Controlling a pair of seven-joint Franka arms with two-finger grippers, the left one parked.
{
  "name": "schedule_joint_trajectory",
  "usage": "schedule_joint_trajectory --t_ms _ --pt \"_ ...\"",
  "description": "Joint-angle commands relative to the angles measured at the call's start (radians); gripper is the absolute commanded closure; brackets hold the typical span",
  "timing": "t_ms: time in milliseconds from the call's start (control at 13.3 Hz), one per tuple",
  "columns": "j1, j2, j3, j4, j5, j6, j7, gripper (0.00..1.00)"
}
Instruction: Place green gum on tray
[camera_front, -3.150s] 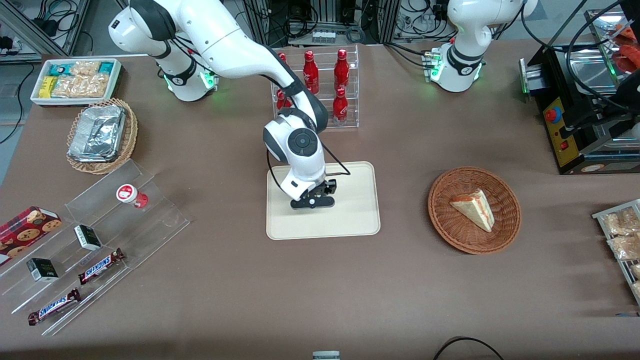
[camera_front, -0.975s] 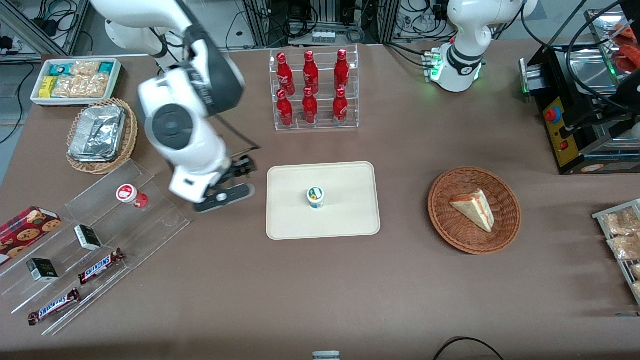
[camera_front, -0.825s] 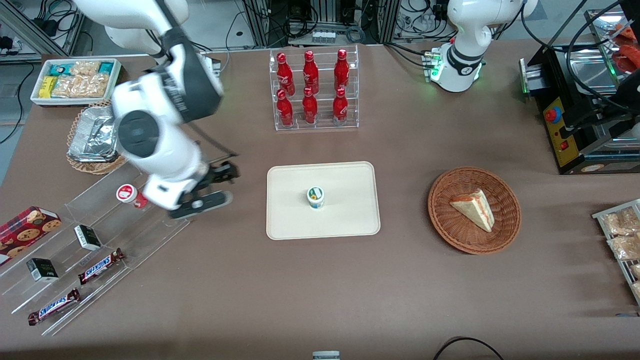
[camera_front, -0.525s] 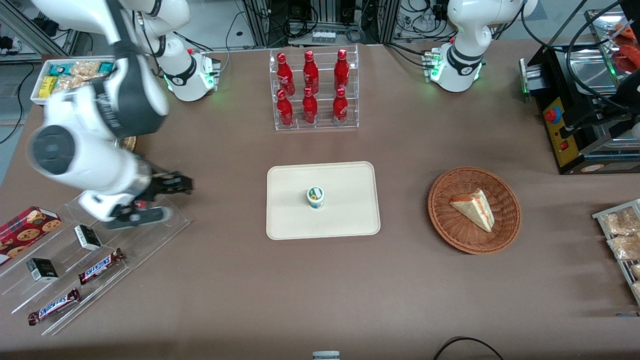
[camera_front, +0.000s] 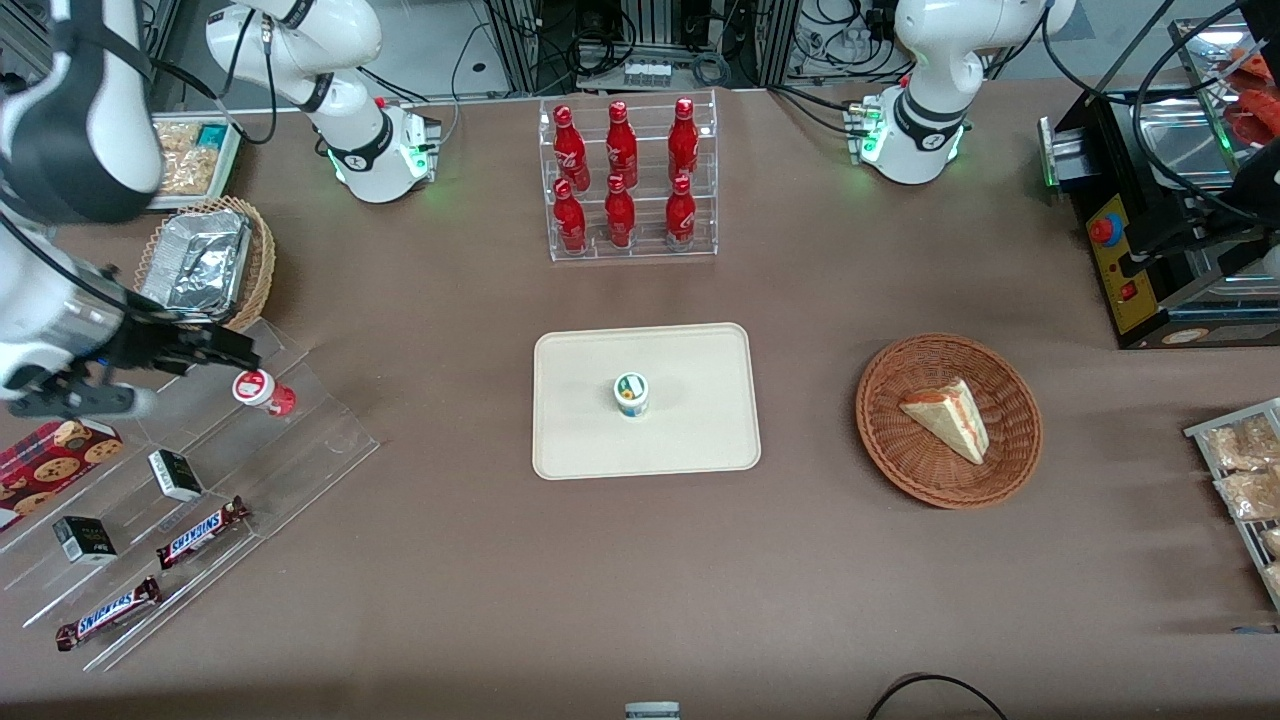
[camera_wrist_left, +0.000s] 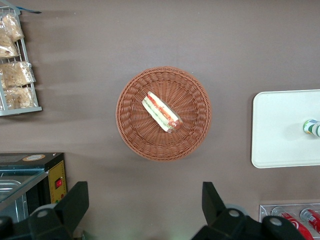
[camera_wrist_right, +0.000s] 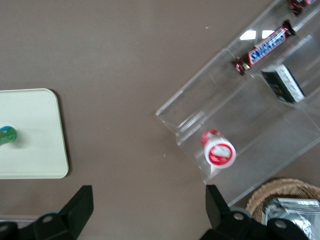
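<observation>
The green gum (camera_front: 631, 394) stands upright near the middle of the cream tray (camera_front: 700, 445), with nothing holding it. It also shows on the tray in the right wrist view (camera_wrist_right: 6, 135) and at the edge of the left wrist view (camera_wrist_left: 312, 128). My right gripper (camera_front: 160, 365) is open and empty. It hangs high above the clear stepped rack (camera_front: 320, 440), toward the working arm's end of the table and well away from the tray (camera_wrist_right: 30, 160). In the right wrist view its fingertips (camera_wrist_right: 82, 200) stand wide apart over bare table.
A red-labelled gum bottle (camera_front: 262, 390) stands on the clear rack beside snack bars (camera_front: 200, 532) and small boxes. A wicker basket with foil trays (camera_front: 205, 265) sits nearby. A rack of red bottles (camera_front: 630, 180) and a wicker basket with a sandwich (camera_front: 948, 420) stand elsewhere.
My gripper let go of the green gum on the tray, rose, and swung away toward the working arm's end of the table. The gum has stayed upright on the tray.
</observation>
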Motion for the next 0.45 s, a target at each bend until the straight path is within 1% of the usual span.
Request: schedule_joint_trajectory --t_ms 0,225,375 --pt "-0.046 -0.081 0.028 -0.045 -0.018 -0.084 0.001 0.00" --pt "-0.068 -0.126 0.022 -0.033 -0.022 -0.155 0.006 0.00" --pt "-0.068 -0.138 0.020 -0.031 -0.068 -0.164 0.006 0.00"
